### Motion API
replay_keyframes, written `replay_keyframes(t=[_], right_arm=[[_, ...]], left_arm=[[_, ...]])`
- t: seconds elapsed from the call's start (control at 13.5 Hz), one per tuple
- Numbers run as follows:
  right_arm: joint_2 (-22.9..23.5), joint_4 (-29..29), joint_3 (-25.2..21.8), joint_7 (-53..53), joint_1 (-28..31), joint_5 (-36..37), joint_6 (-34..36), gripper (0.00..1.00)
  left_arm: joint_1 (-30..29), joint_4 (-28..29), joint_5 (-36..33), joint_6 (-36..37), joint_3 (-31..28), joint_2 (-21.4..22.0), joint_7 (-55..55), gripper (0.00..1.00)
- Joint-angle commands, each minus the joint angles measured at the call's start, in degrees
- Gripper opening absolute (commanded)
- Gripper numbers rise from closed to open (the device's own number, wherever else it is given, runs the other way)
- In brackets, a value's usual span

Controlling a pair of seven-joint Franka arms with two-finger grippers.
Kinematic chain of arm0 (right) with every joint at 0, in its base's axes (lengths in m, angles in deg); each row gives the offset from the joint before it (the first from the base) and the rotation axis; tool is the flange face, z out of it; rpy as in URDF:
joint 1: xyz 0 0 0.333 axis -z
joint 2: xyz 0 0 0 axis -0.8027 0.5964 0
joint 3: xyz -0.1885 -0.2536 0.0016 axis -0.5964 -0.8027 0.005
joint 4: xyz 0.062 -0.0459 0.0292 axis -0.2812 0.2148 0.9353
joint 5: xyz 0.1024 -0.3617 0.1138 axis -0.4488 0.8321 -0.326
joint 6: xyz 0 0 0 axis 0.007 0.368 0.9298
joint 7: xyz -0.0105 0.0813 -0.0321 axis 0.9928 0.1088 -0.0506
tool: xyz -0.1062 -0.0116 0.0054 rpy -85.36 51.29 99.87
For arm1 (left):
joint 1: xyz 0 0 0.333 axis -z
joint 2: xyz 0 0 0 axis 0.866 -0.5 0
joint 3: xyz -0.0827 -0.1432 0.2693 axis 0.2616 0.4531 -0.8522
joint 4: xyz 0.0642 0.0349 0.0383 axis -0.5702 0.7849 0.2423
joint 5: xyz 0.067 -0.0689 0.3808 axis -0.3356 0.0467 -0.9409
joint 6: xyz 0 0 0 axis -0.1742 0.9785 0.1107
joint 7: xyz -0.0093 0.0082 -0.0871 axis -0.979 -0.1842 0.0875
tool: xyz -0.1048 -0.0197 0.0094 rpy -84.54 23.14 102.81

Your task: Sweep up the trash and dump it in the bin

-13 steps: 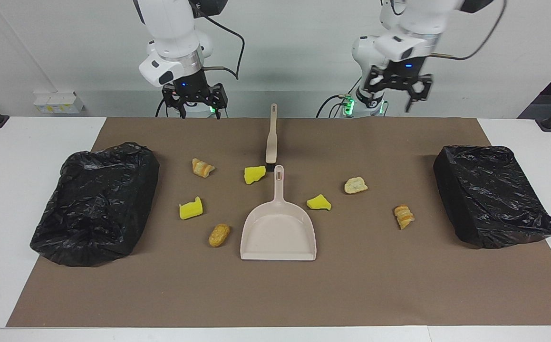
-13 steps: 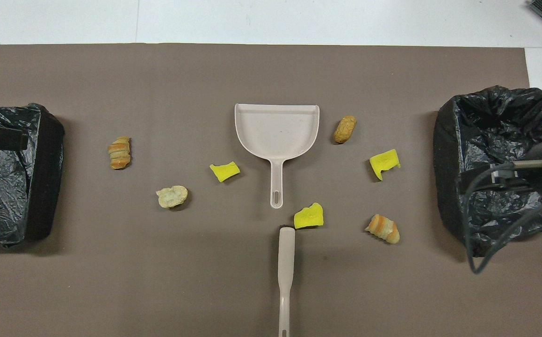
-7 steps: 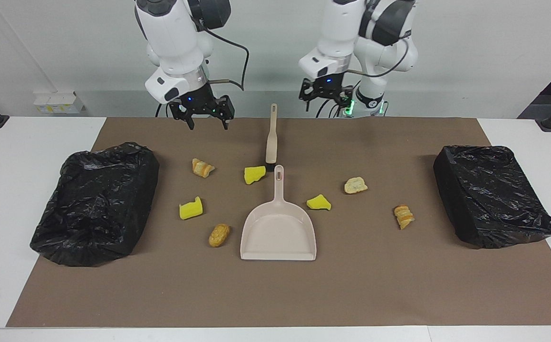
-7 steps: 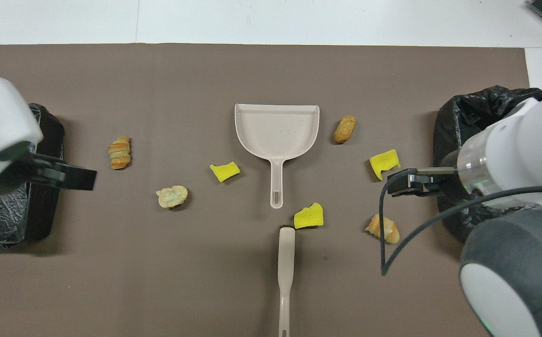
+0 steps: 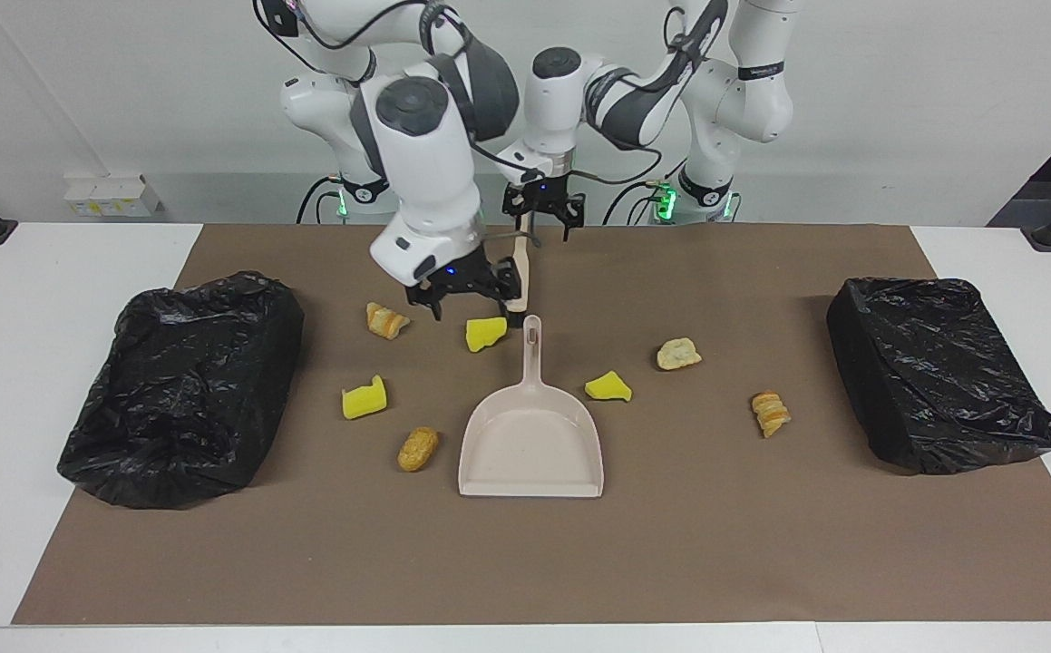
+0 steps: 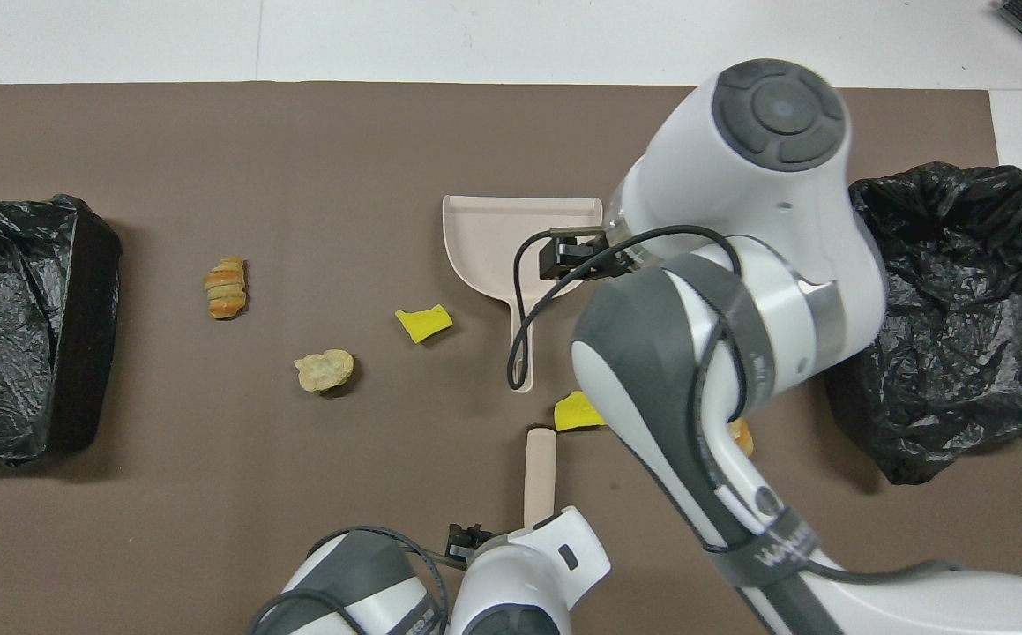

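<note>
We are looking at a white surface (image 5: 72, 263) covered by a brown paper mat (image 5: 724, 544), where seven scraps are lying loose around a beige plastic dustpan (image 5: 531, 444) near the mat's middle. Three bright yellow sponge chunks (image 5: 486, 333) and four tan-orange bread-like lumps (image 5: 418, 448) are sitting scattered on the mat, none of them in the pan. Two bins lined with black plastic bags are standing near the mat's two short edges, one bin (image 5: 182, 385) toward the right arm's end and the other bin (image 5: 938, 372) toward the left arm's end.

The right pincer (image 5: 463, 292) is hanging over the mat above the dustpan's scoop, its fingers spread wide and gripping nothing. The left pincer (image 5: 543, 210) is hovering over the handle of a beige brush (image 5: 518, 272), which is lying on the mat toward the edge where the robots stand; its fingers are likewise standing wide apart and are empty.
</note>
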Motion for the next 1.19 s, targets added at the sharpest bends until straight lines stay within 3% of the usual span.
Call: replay_keyframes(t=[0.0, 0.15, 0.45, 0.74, 0.82, 0.89, 0.97, 1.04, 1.11], right_arm=[[4.4, -2.5, 0.1, -2.1, -2.7, 1.5, -1.9, 1.0], [7.1, -2.3, 0.1, -2.6, -5.2, 4.2, -3.7, 1.0], [10.4, 0.6, 0.1, -5.6, -9.0, 9.0, -11.4, 1.0], [9.7, 7.1, -0.1, -5.6, -9.1, 9.2, -17.2, 1.0], [9.5, 7.4, 0.0, -5.8, -9.1, 9.0, -16.9, 1.0], [8.9, 8.4, 0.0, -6.9, -9.1, 8.7, -16.8, 1.0], [8.5, 9.2, -0.1, -7.8, -9.1, 8.5, -16.5, 1.0], [8.2, 9.3, -0.1, -8.5, -9.1, 8.5, -15.3, 0.85], [8.2, 9.3, -0.1, -9.2, -9.1, 8.4, -14.6, 0.82]], left_arm=[[4.5, 0.7, 0.4, -3.5, -1.2, -2.2, -1.9, 1.0], [7.4, 0.6, 0.4, -5.2, -1.2, -6.1, -5.9, 1.0], [8.2, 0.4, 0.4, -4.1, -1.2, -5.5, -6.9, 1.0], [8.2, -0.4, 0.3, 4.0, -1.3, -4.0, -7.0, 0.55], [8.2, -0.4, 0.3, 4.5, -1.3, -3.7, -7.3, 0.35], [7.6, -0.5, 0.3, 4.3, -1.3, -3.5, -7.3, 0.28], [7.5, -0.6, -0.1, 4.2, -1.4, -3.6, -7.3, 0.1], [7.4, -0.7, -0.4, 4.6, -1.4, -3.4, -7.2, 0.0], [7.3, -0.9, -0.4, 5.5, -1.7, -3.1, -7.2, 0.0]])
